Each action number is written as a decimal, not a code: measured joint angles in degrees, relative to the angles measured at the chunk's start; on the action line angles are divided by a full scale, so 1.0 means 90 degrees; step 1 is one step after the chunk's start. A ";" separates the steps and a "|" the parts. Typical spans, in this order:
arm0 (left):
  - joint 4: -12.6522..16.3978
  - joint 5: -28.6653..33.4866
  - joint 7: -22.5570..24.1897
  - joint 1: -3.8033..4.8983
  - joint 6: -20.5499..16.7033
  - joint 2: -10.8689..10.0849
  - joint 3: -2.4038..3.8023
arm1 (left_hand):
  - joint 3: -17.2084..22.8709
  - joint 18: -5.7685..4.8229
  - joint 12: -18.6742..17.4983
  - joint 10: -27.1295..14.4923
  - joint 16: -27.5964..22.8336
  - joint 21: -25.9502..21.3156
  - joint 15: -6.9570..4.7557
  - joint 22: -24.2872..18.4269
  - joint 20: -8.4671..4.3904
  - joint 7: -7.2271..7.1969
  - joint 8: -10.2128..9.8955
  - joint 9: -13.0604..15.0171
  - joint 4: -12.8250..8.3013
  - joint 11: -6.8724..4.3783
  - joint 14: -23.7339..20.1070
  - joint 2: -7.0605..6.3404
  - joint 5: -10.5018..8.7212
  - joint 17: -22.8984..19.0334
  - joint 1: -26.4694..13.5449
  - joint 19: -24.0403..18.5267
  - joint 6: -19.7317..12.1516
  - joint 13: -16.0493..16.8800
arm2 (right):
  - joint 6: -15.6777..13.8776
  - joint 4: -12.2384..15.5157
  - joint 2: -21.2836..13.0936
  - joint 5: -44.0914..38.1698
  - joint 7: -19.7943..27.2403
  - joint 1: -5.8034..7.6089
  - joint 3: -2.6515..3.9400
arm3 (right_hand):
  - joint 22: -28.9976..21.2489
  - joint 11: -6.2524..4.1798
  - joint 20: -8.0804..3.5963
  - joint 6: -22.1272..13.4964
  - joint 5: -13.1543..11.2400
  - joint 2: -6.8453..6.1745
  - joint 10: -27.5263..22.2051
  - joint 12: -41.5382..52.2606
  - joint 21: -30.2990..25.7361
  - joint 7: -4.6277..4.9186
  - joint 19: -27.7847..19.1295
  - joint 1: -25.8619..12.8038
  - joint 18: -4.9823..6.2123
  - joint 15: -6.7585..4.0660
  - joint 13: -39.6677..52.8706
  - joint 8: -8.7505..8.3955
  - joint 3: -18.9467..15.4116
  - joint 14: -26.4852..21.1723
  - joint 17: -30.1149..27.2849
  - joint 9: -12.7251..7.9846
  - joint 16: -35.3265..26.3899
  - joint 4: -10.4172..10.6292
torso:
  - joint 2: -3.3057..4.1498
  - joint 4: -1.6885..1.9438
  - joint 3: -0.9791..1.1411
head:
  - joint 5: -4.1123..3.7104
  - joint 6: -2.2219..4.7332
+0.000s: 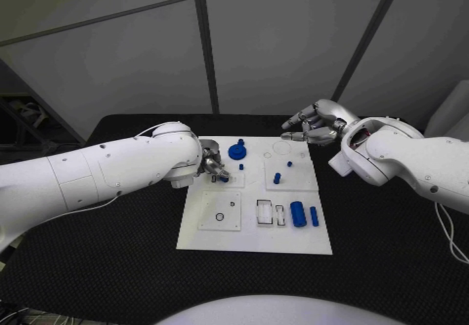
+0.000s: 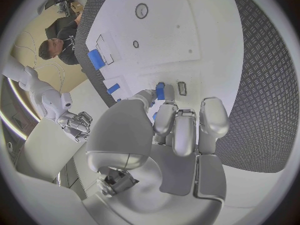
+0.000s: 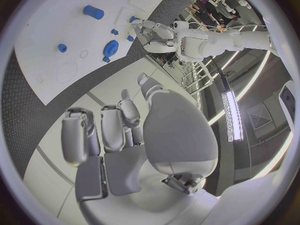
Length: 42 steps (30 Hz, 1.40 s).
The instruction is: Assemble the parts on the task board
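One small blue peg (image 2: 160,91) is held at the fingertips of the left hand (image 1: 213,169), just over the left-middle part of the task board (image 1: 254,240). In the left wrist view the peg is pinched between the thumb and a finger, its long axis pointing away from the palm toward a small dark slot (image 2: 182,88) just beside it on the board. The coming move is judged to turn on this: the slot lies right at the peg's tip, slightly to one side, so a small sideways shift and a press down seem needed.

The right hand (image 1: 314,125) is raised off the board's far right corner; its fingers are nearly closed and nothing is seen in them, so it is noted as empty. The left hand is plainly the nearer one.

Around the held peg are noted a blue gear (image 1: 238,150) farther back, a short blue pin (image 1: 276,179) to the right, and a large blue cylinder (image 1: 297,214) with a slim blue peg (image 1: 314,216) on the near right. Nothing is seen between peg and slot, though the fingers hide part of the spot.
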 measured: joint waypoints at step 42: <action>-0.0275 -0.0011 -0.0038 0.0020 0.0243 0.0195 0.0019 | 0.0960 0.0000 -0.0134 -0.0004 0.0024 -0.0025 -0.0065 -0.0002 -0.0025 -0.0140 -0.0148 0.0327 -0.0748 -0.0084 -0.0031 -0.0077 -0.1780 0.0000 -0.0744 0.0025 0.0251 -0.0001 | 0.0066 -0.0010 0.0017 0.0012 0.0001 0.0000 0.0000 | 0.0000 -0.0023 0.0000 0.0000 0.0000 0.0000 0.0023 0.0000 0.0000 0.0000 0.0000 0.0000 0.0000 0.0000 -0.0018 0.0000 0.0017 0.0000 -0.0014 0.0006 0.0000 0.0020 | 0.0001 0.0000 0.0006 | -0.0010 -0.0054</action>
